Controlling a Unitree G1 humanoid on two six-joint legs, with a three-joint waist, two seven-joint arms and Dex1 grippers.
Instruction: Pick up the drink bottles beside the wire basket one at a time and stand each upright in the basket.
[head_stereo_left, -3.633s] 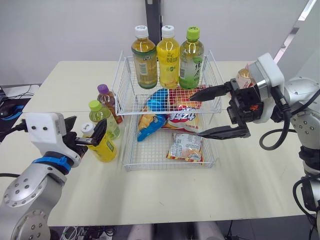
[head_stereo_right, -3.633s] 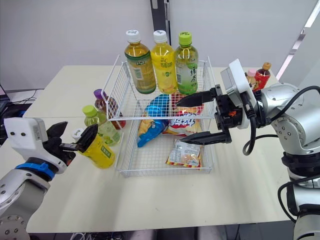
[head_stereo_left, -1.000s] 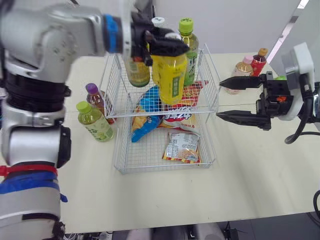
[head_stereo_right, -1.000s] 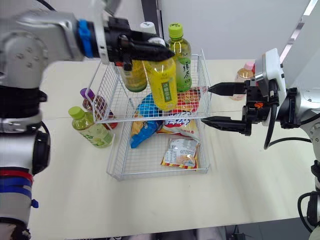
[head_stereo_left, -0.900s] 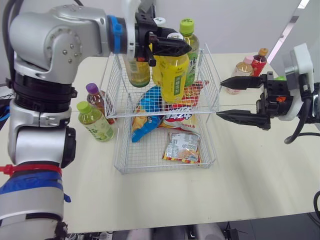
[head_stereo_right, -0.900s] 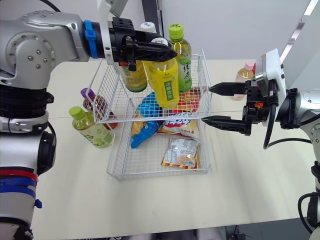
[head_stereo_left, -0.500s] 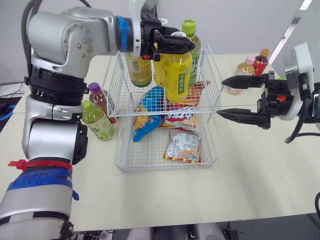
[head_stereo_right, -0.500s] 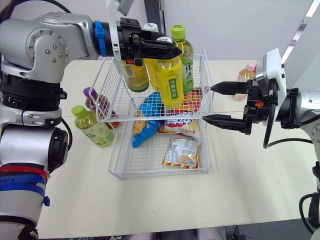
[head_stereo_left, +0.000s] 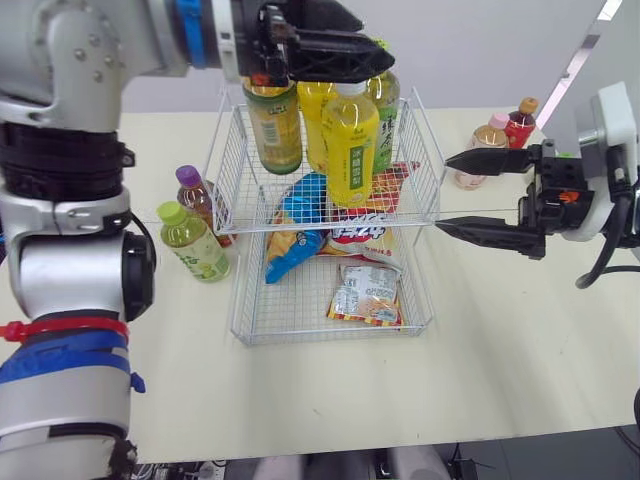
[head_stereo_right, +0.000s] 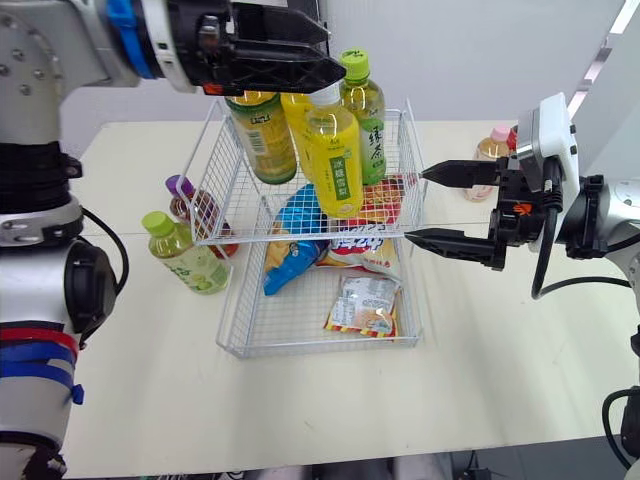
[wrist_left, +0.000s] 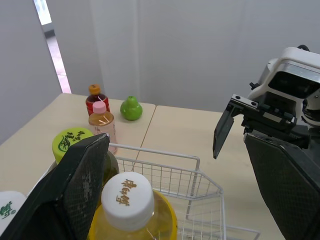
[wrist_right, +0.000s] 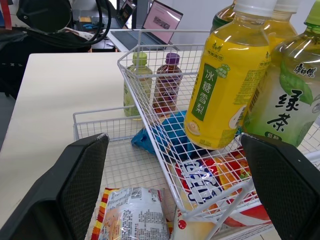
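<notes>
In the wire basket (head_stereo_left: 225, 160), upright bottles (head_stereo_left: 350, 145) crowd the upper tier's back and middle; its front right corner is free. A green-capped bottle (head_stereo_left: 190, 245) and a purple-capped bottle (head_stereo_left: 195, 195) stand just beside its left wall, with open table (head_stereo_left: 520, 320) on its right.

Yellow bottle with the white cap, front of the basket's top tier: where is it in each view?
Left eye view: the front yellow bottle stands upright in the top tier, near the front rim.
Right eye view: the bottle is in front of another yellow bottle.
Left wrist view: the bottle is seen from above, white cap up.
Right wrist view: the bottle shows its label side.
Shared landmark: the green tea bottle beside it.
</notes>
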